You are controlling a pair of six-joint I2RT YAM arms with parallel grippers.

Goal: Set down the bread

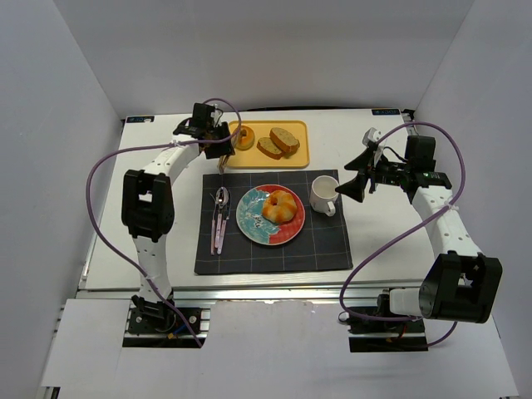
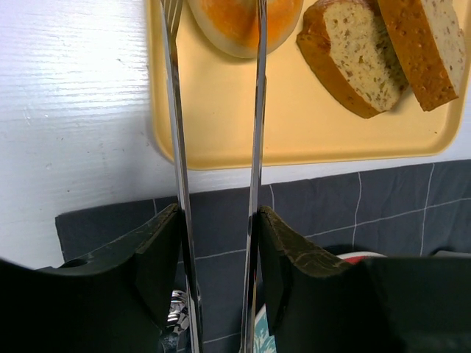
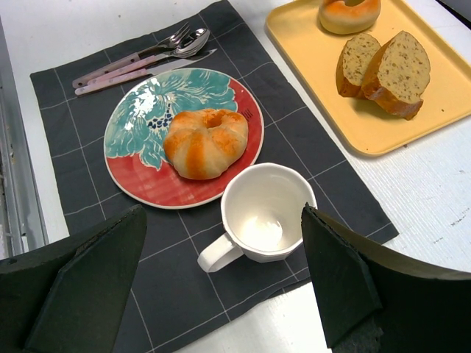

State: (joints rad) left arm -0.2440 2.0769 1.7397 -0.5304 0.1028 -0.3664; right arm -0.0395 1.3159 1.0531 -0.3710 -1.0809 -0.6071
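The lumpy twisted roll [image 1: 279,206] lies on the red and teal plate [image 1: 249,223], also in the right wrist view [image 3: 204,141]. The round roll [image 1: 243,137] sits at the left end of the yellow tray [image 1: 249,159]. My left gripper [image 2: 217,213] holds metal tongs [image 2: 176,132], whose two arms reach over the tray to the round roll [image 2: 239,22]. The tong tips are cut off, so I cannot tell if they touch it. My right gripper [image 3: 222,212] is open and empty, above the white mug [image 3: 265,213].
Two tan bread slices [image 1: 278,143] lie on the tray right of the round roll. A spoon, fork and knife [image 1: 219,218] lie left of the plate on the dark grid placemat [image 1: 274,253]. The mug [image 1: 324,195] stands right of the plate.
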